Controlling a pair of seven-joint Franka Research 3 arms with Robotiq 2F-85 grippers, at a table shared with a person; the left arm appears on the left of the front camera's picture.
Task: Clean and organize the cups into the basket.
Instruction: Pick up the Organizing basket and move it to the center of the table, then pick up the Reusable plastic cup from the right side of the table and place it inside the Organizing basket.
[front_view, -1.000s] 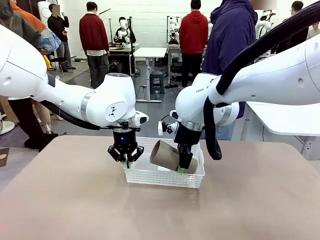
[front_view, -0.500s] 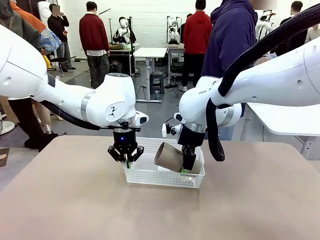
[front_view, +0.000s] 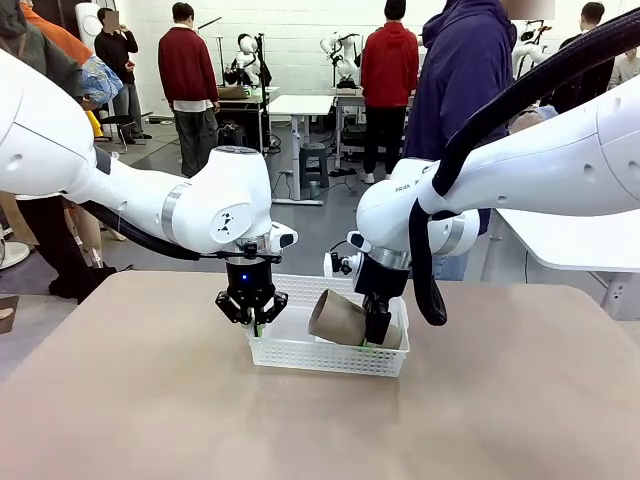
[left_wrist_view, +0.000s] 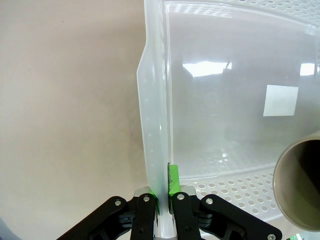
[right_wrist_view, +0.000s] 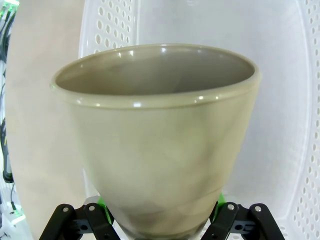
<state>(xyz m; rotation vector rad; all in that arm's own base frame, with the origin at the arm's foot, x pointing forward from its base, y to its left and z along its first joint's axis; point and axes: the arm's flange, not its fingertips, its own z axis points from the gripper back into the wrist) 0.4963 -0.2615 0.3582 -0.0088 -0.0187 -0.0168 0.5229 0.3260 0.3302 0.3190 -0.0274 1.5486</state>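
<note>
R gripper (front_view: 373, 333), jaws wide, holds tan cup (front_view: 338, 316) by narrow base, tilted at basket's (front_view: 300, 352) right end; L gripper (front_view: 256, 322) pinched shut on left rim; cup looks light, rigid, slick, so grip base firmly.

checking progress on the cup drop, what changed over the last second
The right claw carried the tan cup slightly down and to the right, deeper into the basket, without letting go. The left claw stayed shut on the basket's left rim, and the basket did not shift.
</note>
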